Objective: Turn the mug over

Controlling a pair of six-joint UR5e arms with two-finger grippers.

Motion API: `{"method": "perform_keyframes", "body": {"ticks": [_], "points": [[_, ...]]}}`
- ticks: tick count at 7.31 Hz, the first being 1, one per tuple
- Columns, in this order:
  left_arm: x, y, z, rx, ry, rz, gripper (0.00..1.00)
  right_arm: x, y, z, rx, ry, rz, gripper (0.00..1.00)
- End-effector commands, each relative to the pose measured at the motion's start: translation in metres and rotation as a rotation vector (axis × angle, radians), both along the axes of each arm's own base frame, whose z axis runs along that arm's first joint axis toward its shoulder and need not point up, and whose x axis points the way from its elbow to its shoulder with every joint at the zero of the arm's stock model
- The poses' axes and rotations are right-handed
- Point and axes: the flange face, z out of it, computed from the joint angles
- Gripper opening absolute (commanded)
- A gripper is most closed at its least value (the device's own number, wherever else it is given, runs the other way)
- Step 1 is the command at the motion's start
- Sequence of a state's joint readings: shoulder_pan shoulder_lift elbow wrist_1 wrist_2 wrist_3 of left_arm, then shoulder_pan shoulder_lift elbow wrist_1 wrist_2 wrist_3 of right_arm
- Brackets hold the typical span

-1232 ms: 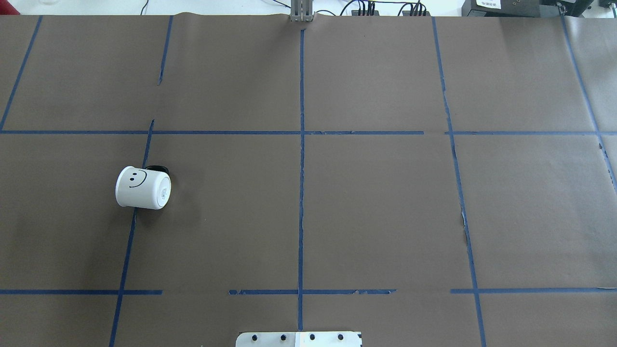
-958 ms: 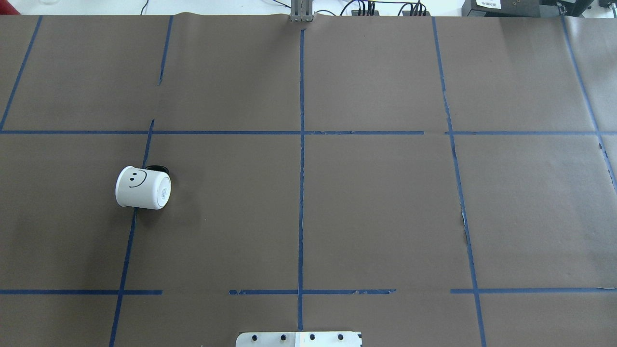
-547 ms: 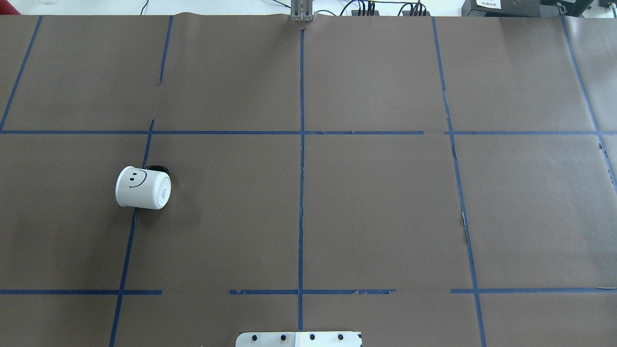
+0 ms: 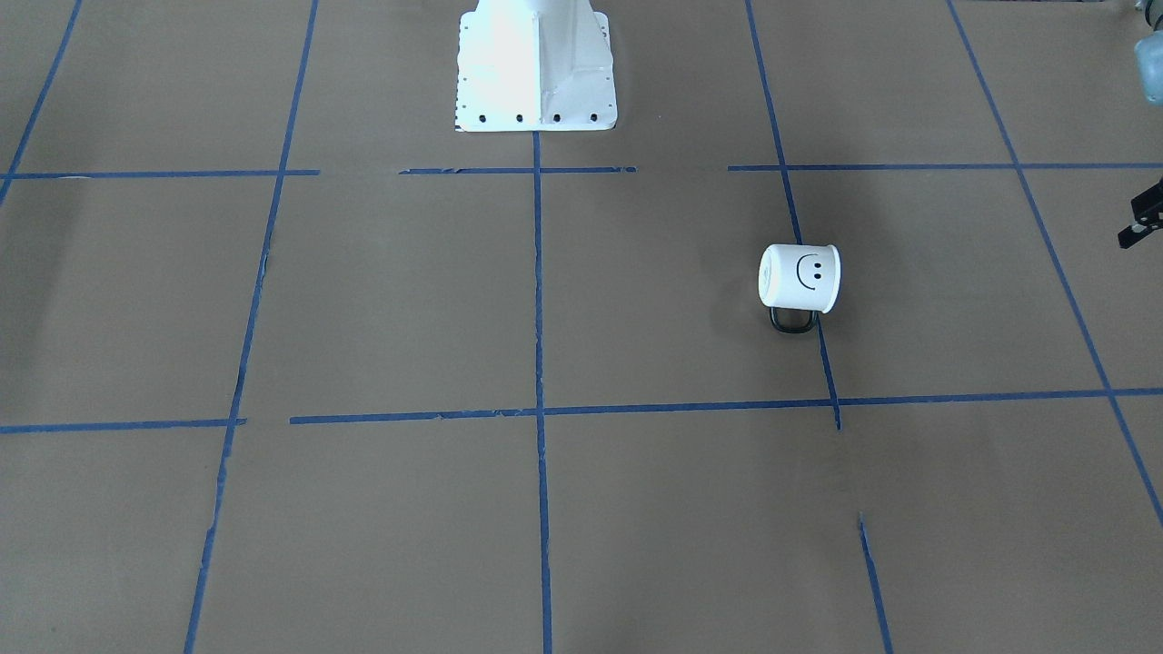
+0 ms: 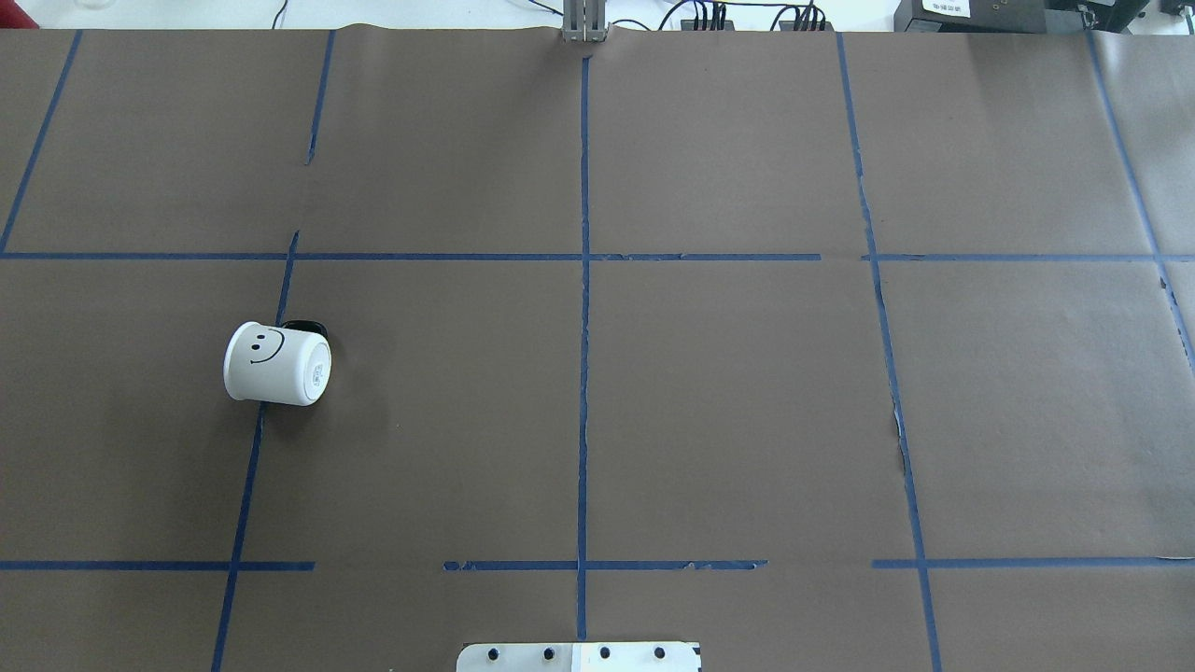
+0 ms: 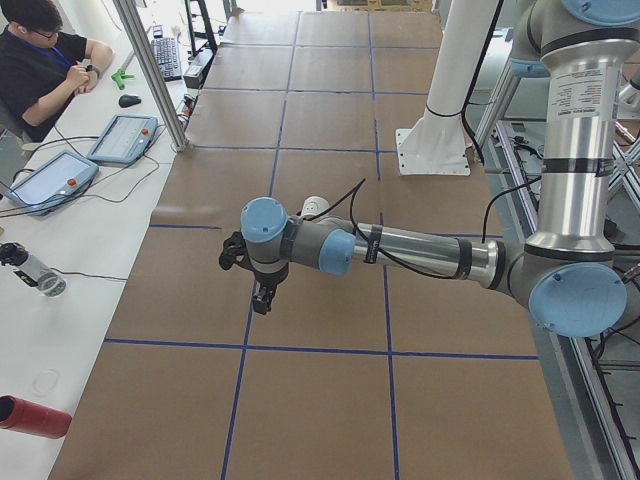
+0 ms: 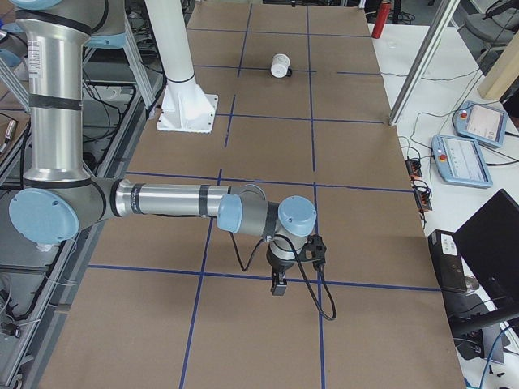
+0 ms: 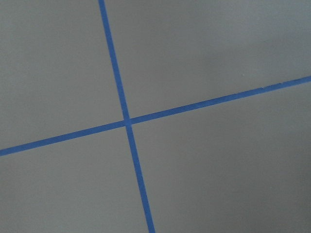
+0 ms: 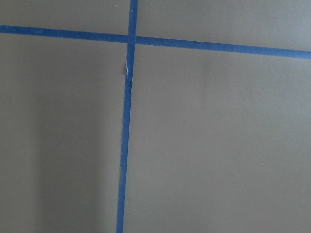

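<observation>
The white mug (image 5: 277, 364) with a black smiley face lies on its side on the brown paper, at the left of the overhead view. Its flat base faces the table's middle and its dark handle (image 4: 791, 321) rests on the far side. It also shows in the front view (image 4: 800, 277) and small in the right side view (image 7: 280, 65). My left gripper (image 6: 262, 298) hangs over the table nearer the left end, apart from the mug; I cannot tell if it is open. My right gripper (image 7: 278, 286) hangs far from the mug near the right end; I cannot tell its state.
Blue tape lines (image 5: 583, 280) divide the brown paper into squares. The white robot base (image 4: 534, 64) stands at the table's near middle. Both wrist views show only paper and a tape cross (image 8: 128, 121). A person sits at a side desk with tablets (image 6: 122, 138).
</observation>
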State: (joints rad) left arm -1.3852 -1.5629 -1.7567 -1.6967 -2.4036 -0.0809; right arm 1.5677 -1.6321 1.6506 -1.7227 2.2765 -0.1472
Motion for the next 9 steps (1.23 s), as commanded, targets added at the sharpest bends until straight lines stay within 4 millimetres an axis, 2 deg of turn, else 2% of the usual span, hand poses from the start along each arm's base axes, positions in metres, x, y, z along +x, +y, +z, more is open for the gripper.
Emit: {"method": "perform_keyframes", "body": {"ticks": [1, 2, 3, 5, 7, 8, 9], "points": [[0.078, 0.007, -0.044, -0.113, 0.084, -0.117, 1.00, 0.000, 0.000, 0.000, 0.000, 0.000, 0.000, 1.00], [0.104, 0.013, -0.053, -0.097, 0.131, -0.114, 1.00, 0.000, 0.000, 0.000, 0.000, 0.000, 0.000, 1.00], [0.116, 0.019, -0.064, -0.024, 0.183, -0.084, 1.00, 0.000, 0.000, 0.000, 0.000, 0.000, 0.000, 1.00], [0.120, 0.019, -0.063, 0.000, 0.189, -0.076, 1.00, 0.000, 0.000, 0.000, 0.000, 0.000, 0.000, 1.00], [0.147, 0.026, -0.055, -0.076, 0.266, -0.130, 1.00, 0.000, 0.000, 0.000, 0.000, 0.000, 0.000, 1.00], [0.177, 0.028, -0.049, -0.094, 0.332, -0.195, 1.00, 0.000, 0.000, 0.000, 0.000, 0.000, 0.000, 1.00], [0.214, 0.024, -0.051, -0.106, 0.378, -0.271, 1.00, 0.000, 0.000, 0.000, 0.000, 0.000, 0.000, 1.00]]}}
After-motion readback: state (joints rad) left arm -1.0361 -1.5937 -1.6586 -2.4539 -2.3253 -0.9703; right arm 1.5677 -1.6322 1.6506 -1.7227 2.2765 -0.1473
